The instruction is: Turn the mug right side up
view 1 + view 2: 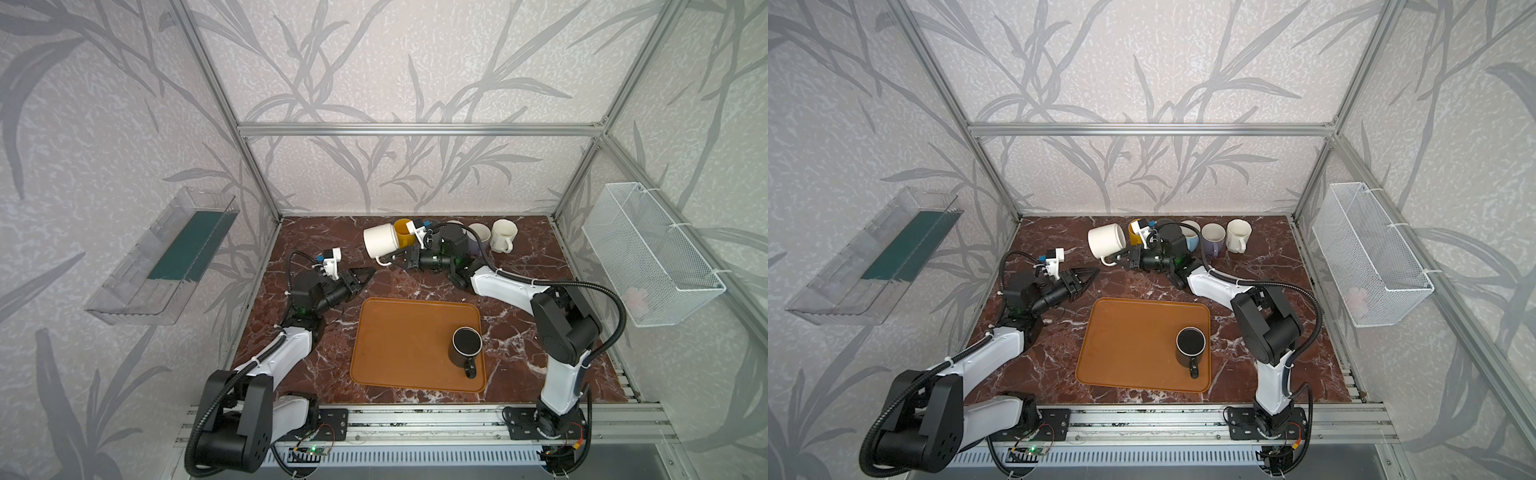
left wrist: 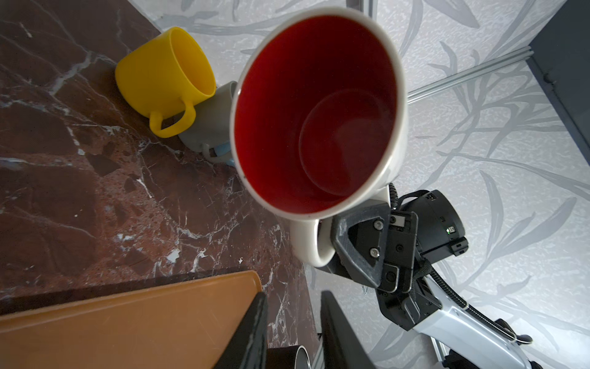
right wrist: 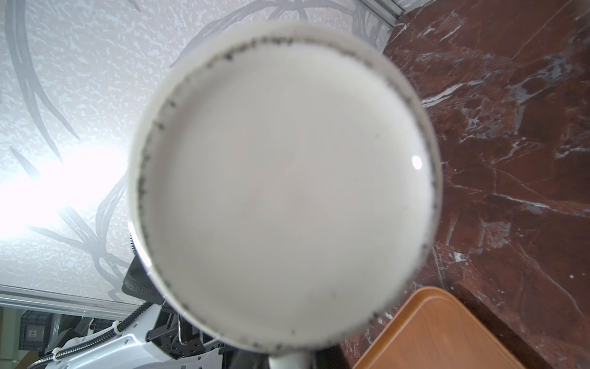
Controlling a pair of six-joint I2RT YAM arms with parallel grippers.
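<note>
**White mug (image 1: 379, 241) on its side, clenched by the right gripper (image 1: 397, 258)**

In both top views the white mug was a little left of the middle of the frame, over the far part of the marble table (image 1: 316, 374). It was not upright. Its mouth pointed to the left of the frame and its base to the right. The right gripper was closed tightly on the handle, which sat at the lower side of the mug.

The left wrist view looked into the mouth and showed a red inside (image 2: 319, 111). In the right wrist view the round white base (image 3: 287, 191) filled most of the picture and was blurred.

The left gripper (image 1: 370, 277) was at the left of the white mug, apart from it and pointing toward it. Its fingers (image 2: 252, 329) stood a little apart and grasped nothing.

A yellow mug (image 1: 401, 232) stood just behind the white mug. A brown tray (image 1: 399, 345) lay in the lower middle of the frame. A black mug (image 1: 465, 347) stood upright on the tray's right part.
</note>
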